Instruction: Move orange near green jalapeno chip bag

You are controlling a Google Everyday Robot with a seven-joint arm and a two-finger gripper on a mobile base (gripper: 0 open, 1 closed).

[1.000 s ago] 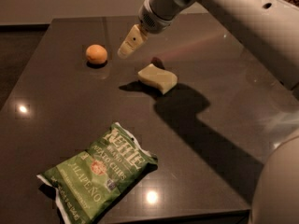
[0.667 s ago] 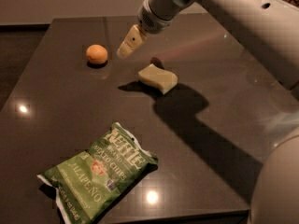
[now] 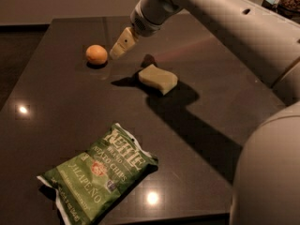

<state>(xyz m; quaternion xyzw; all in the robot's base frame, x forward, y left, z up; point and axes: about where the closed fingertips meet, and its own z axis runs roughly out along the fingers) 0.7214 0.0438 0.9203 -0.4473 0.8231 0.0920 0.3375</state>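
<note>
Cream-coloured pincer (image 3: 123,43) hovered just beside the small round orange (image 3: 96,54) toward the dark table's (image 3: 56,102) far edge; its jaws were wide apart.
A glancing touch might have rolled the fruit leftward, away from the crinkled green jalapeno chip bag (image 3: 101,170) at the near edge. One orange, one bag, one pale yellow sponge (image 3: 158,78).

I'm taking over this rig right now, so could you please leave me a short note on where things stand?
Claw: hangs over the far part of the table, just right of the orange in the view, holding nothing.
Orange: on the table, far left.
Chip bag: lying flat at the near edge, well apart from the orange. A sponge lies right of the orange.
Done: orange not yet picked up.
Left: grasp the orange, carry it over, set it beside the bag.
</note>
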